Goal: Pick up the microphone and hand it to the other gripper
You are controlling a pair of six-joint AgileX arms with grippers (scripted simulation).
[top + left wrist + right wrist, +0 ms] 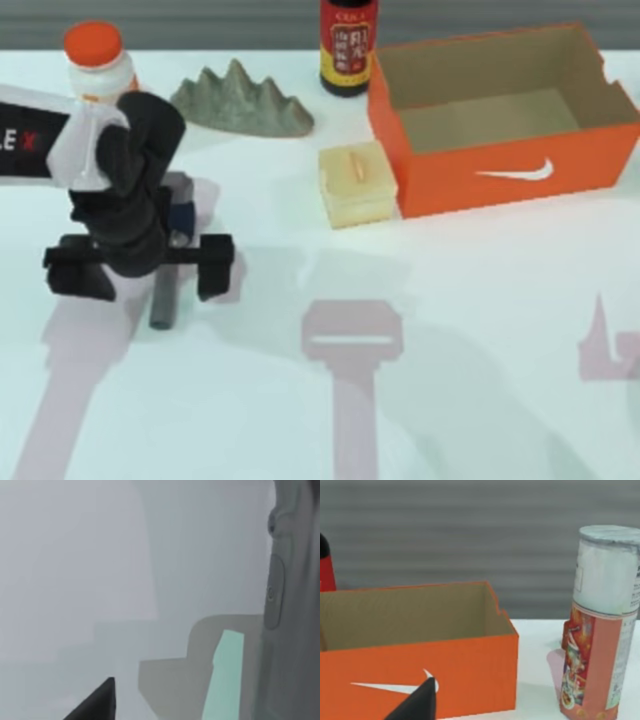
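Note:
The microphone lies on the table at the left, its grey handle (163, 300) pointing to the front and its navy head (182, 216) half hidden under my left arm. My left gripper (146, 270) hangs right over it, open wide, one finger on each side of the handle. In the left wrist view the handle (292, 605) fills one edge and a single black fingertip (104, 697) shows apart from it. My right gripper, the other gripper, is outside the top view. Its wrist view shows one black fingertip (422, 700), nothing held.
Behind the left arm stand a white bottle with an orange cap (96, 55) and a grey rock model (240, 100). A dark sauce bottle (348, 45), an open orange shoe box (500, 165) and a cream block (357, 183) sit at the back right. A white and pink can (602, 620) stands beside the box.

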